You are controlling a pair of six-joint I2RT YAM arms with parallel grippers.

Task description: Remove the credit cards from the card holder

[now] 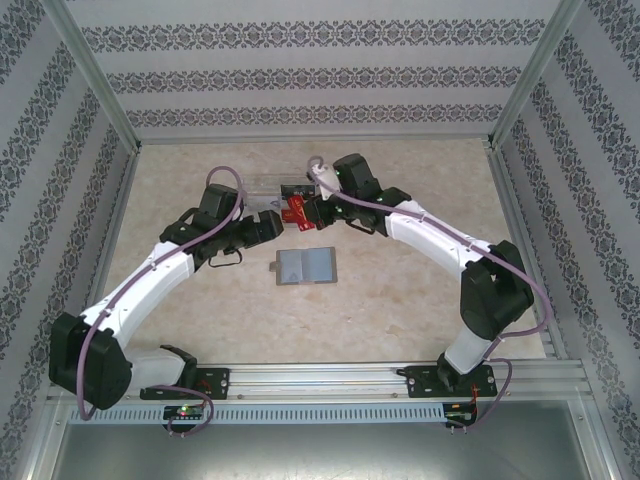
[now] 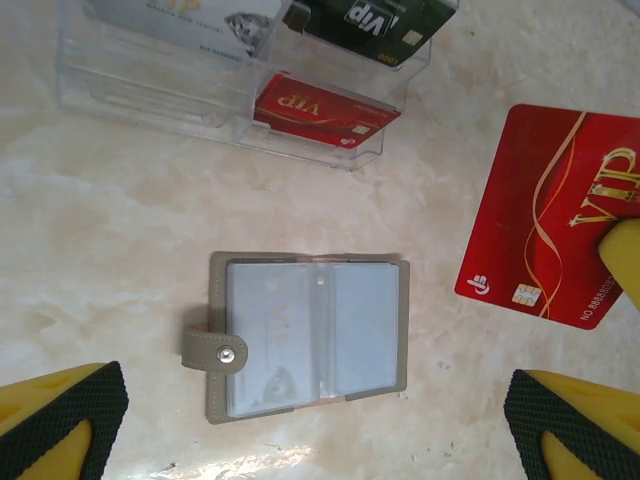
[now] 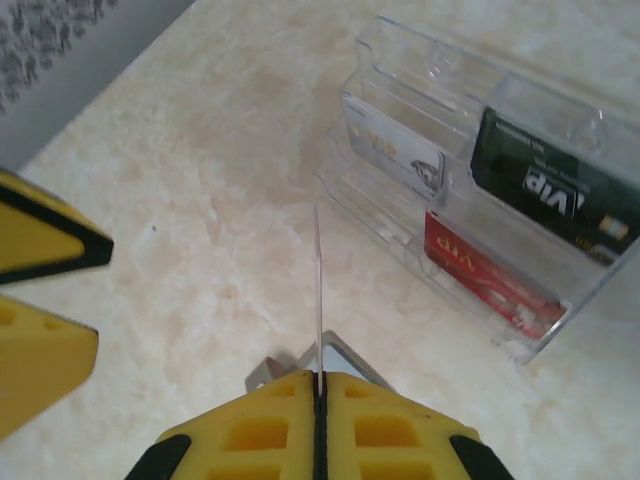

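Right tool: yellow fingers pressed together on a red card, pinched at one edge. The card is seen edge-on from the right wrist and face-on, with gold "VIP" print, from the left wrist. It is held off the desk, to the upper right of the card holder in the left wrist view, not touching it. Left tool: fingers spread wide, nothing between them, card holder in sight below. Card holder lies open and flat on the desk, snap tab on its left side, blue-grey slots facing up. Faint print shows through the left slot, so a pale card seems to sit there; contents of the right slot cannot be told. Clear tray stands beyond the card holder, apart from it. It holds a second red card in the front pocket, a dark card behind that, and a whitish card beside the dark one. Overhead view: both tools sit close together between tray and card holder.
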